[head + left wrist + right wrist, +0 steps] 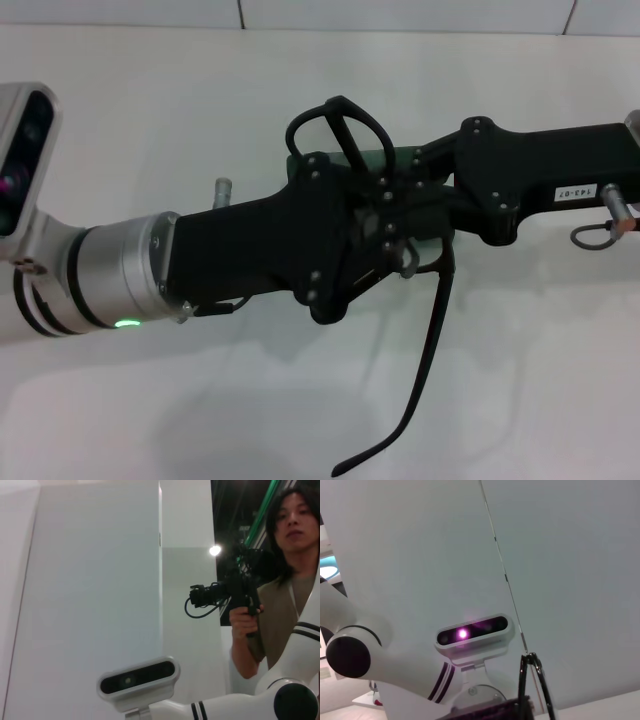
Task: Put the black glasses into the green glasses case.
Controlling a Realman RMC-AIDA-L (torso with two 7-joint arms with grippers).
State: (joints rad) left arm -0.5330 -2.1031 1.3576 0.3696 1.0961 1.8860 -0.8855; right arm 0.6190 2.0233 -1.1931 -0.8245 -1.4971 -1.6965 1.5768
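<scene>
Head view: left gripper (385, 215) and right gripper (420, 195) meeting mid-air over white table (150, 120), black glasses (345, 125) pinched between, one temple dangling; likely a handover; finger state unclear. Green glasses case (385, 157) mostly hidden beneath. Left wrist: person (285, 580) filming. Right wrist: frame (532, 685), pale wall.

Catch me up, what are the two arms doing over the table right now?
Both grippers meet mid-air over the white table, the left gripper reaching in from the left and the right gripper from the right. The black glasses are held between them, one temple arm hanging down. A sliver of the green glasses case shows behind the grippers. Which gripper actually clamps the glasses cannot be told.
</scene>
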